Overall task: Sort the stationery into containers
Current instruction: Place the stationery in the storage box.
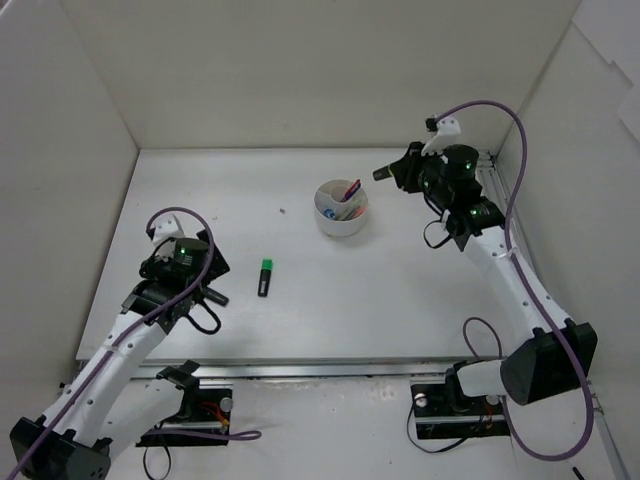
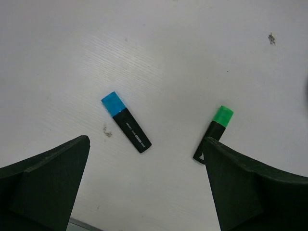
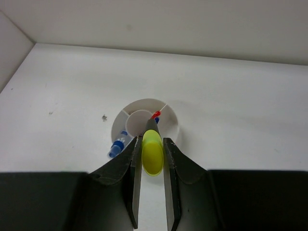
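Note:
The white round tub (image 1: 342, 222) stands at the back middle of the table with pens and a blue-capped tube in it. My right gripper (image 1: 386, 172) hovers just right of and above it, shut on a yellow-capped highlighter (image 3: 152, 153). In the right wrist view the tub (image 3: 169, 119) lies right beyond the gripper (image 3: 152, 142); the clear blue-capped tube (image 3: 117, 146) and a red pen tip (image 3: 155, 115) stick out of it. A green-capped highlighter (image 1: 265, 277) lies on the table. My left gripper (image 1: 210, 291) is open above the table (image 2: 146, 144). A blue-capped highlighter (image 2: 126, 122) lies between its fingers, and the green-capped one (image 2: 214, 132) by the right finger (image 2: 250, 187).
White walls (image 1: 90, 130) close in the table on the left, back and right. The table's front edge (image 1: 300, 362) runs just ahead of the arm bases. A small dark speck (image 1: 282, 211) marks the table left of the tub.

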### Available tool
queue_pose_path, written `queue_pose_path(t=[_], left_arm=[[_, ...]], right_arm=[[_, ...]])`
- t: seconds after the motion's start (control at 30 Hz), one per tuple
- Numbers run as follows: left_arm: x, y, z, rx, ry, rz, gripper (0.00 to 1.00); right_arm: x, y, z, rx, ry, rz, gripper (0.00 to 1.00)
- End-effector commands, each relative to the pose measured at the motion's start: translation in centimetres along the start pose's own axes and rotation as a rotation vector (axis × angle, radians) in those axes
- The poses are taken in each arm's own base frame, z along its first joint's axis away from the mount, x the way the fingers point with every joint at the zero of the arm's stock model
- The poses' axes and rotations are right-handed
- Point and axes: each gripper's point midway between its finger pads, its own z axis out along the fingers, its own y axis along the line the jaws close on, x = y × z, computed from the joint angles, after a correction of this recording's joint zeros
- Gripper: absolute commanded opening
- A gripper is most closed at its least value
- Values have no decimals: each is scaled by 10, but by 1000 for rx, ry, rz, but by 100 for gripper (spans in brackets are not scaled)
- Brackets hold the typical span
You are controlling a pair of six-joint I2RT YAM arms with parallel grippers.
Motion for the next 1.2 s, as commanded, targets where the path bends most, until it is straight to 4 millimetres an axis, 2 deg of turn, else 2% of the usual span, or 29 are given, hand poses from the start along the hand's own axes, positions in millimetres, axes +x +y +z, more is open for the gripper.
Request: queue_pose_path(t=[0.0, 0.03, 0.07, 0.1, 0.13, 0.17, 0.3, 0.4, 0.43, 0.67, 0.7, 0.83, 1.0, 1.07, 1.13, 1.17], left_arm=[[-7, 12, -1, -26, 10, -154, 100], [1, 14, 3, -21, 40, -157, 100], [-1, 20, 9, -38, 43, -178, 100], [-2, 22, 14, -42, 47, -190, 100], [2, 20, 17, -29, 77, -189, 100], [2, 26, 25, -54, 95, -200, 100], [7, 28, 46, -73, 167, -203, 99], [10, 22, 57, -52, 200, -180, 96], [12, 20, 60, -42, 208, -177, 96], [5, 19, 59, -19, 165, -163, 100], [5, 19, 58, -20, 163, -162, 100], [3, 20, 56, -16, 151, -155, 100], [3, 20, 57, -13, 152, -143, 100], [2, 20, 58, -15, 154, -138, 100], [3, 21, 58, -19, 155, -134, 100], [3, 22, 58, -23, 156, -131, 100]], right_arm=[[-27, -16, 25, -28, -45, -78, 0], [-29, -24, 31, -26, -45, -86, 0], [-38, -22, 35, -61, -53, -110, 0], [-27, -31, 50, -61, -20, -115, 0], [-25, -37, 57, -59, -10, -116, 0], [-20, -37, 69, -92, 8, -138, 0], [-8, -45, 97, -126, 46, -179, 0], [7, -40, 111, -188, 81, -164, 0], [7, -36, 114, -209, 72, -158, 0], [34, -28, 143, -239, 105, -178, 0], [40, -20, 146, -252, 117, -187, 0], [50, -15, 154, -238, 144, -197, 0], [59, -5, 150, -212, 160, -204, 0], [67, -14, 153, -163, 187, -194, 0], [83, -18, 150, -120, 239, -185, 0], [80, -18, 146, -111, 238, -185, 0]])
